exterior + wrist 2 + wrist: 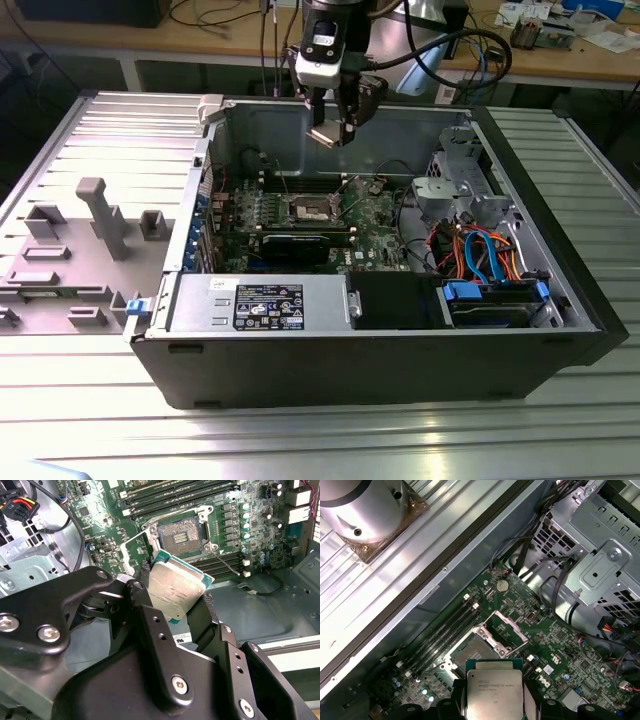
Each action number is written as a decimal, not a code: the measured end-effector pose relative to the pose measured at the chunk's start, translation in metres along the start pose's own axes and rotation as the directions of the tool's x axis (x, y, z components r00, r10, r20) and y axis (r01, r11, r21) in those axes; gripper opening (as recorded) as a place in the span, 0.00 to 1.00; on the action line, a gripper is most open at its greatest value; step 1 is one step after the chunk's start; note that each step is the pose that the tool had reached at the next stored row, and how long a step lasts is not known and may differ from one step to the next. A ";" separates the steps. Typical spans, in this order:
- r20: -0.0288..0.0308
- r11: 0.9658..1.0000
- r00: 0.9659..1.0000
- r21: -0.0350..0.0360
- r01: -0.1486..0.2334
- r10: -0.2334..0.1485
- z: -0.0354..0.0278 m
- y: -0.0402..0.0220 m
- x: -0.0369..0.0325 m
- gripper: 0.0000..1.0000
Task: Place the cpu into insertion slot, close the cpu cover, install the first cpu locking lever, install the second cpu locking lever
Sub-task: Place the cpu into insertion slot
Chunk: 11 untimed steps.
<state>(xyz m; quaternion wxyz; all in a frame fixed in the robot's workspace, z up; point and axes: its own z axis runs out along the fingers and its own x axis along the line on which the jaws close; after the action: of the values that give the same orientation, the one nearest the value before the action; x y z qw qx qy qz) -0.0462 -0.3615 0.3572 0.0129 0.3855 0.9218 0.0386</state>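
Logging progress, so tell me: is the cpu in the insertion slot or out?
Out. The gripper holds the cpu clamped in the air above the board, and the insertion slot shows its bare, dark centre.

Your tabletop [320,440]: ribbed silvery metal. On it you have one open computer case [380,360]; grey fixtures [100,215] at the exterior view's left.
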 end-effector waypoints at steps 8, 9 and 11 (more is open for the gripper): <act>0.000 1.000 1.000 0.000 -0.002 0.002 0.0001 0.0000 0.0000 0.55; 0.000 1.000 1.000 0.000 -0.002 0.002 0.0001 0.0000 0.0000 0.55; 0.000 1.000 1.000 0.000 -0.002 0.002 0.0001 -0.0001 0.0000 0.55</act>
<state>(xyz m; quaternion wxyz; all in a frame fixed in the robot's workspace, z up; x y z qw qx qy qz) -0.0462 -0.3615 0.3572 0.0129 0.3864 0.9214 0.0386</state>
